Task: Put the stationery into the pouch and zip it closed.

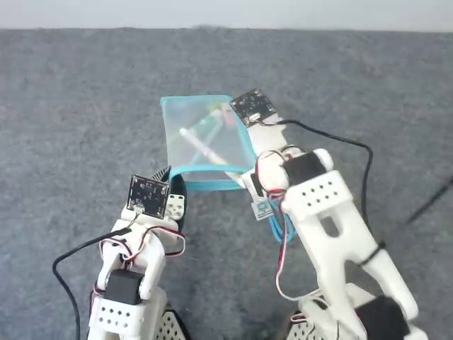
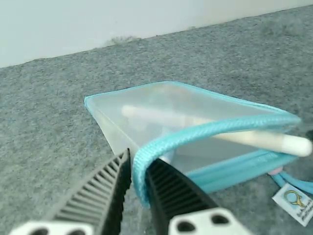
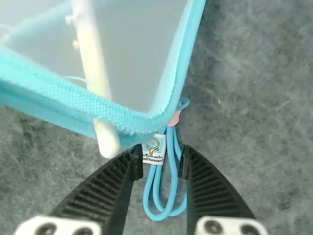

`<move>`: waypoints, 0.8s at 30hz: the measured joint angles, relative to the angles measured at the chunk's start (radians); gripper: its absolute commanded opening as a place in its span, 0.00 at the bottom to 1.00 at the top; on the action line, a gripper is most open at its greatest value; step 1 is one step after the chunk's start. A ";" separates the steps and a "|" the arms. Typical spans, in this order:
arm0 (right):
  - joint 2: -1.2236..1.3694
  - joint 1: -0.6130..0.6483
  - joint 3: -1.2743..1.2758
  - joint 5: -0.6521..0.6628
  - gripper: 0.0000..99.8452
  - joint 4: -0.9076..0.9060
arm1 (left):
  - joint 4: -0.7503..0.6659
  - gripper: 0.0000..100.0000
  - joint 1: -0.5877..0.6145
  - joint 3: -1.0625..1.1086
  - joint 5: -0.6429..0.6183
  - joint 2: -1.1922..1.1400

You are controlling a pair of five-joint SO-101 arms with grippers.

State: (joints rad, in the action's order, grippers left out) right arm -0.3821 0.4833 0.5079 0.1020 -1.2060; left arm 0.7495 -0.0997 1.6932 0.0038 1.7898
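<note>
A translucent pouch with blue trim lies on the grey mat between the arms, its mouth open toward them. A white pen lies inside it, and its end pokes out past the zip edge. More coloured stationery shows through the far end. My left gripper is shut on the blue zip edge at the pouch's near left corner. My right gripper is open at the near right corner, its fingers above the blue pull loop and its white tag.
The grey mat extends on all sides of the pouch, up to a pale wall at the back. Black cables trail to the right of the right arm and another runs left of the left arm.
</note>
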 measured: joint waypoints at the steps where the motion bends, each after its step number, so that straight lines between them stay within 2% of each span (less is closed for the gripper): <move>1: 0.006 0.014 0.000 0.000 0.13 0.008 | 0.000 0.01 0.000 0.000 0.000 0.000; 12: 0.009 0.186 0.002 -0.003 0.13 0.095 | 0.000 0.01 0.003 0.000 0.000 0.000; 18: 0.003 0.321 0.015 -0.003 0.13 0.132 | 0.000 0.01 0.002 0.000 0.000 0.000; 24: -0.157 0.327 0.137 -0.005 0.13 0.203 | 0.000 0.01 0.002 0.000 0.000 0.000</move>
State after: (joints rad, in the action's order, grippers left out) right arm -0.5386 0.8101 0.6444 0.0974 -1.0035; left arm 0.7495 -0.0982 1.6932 0.0038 1.7898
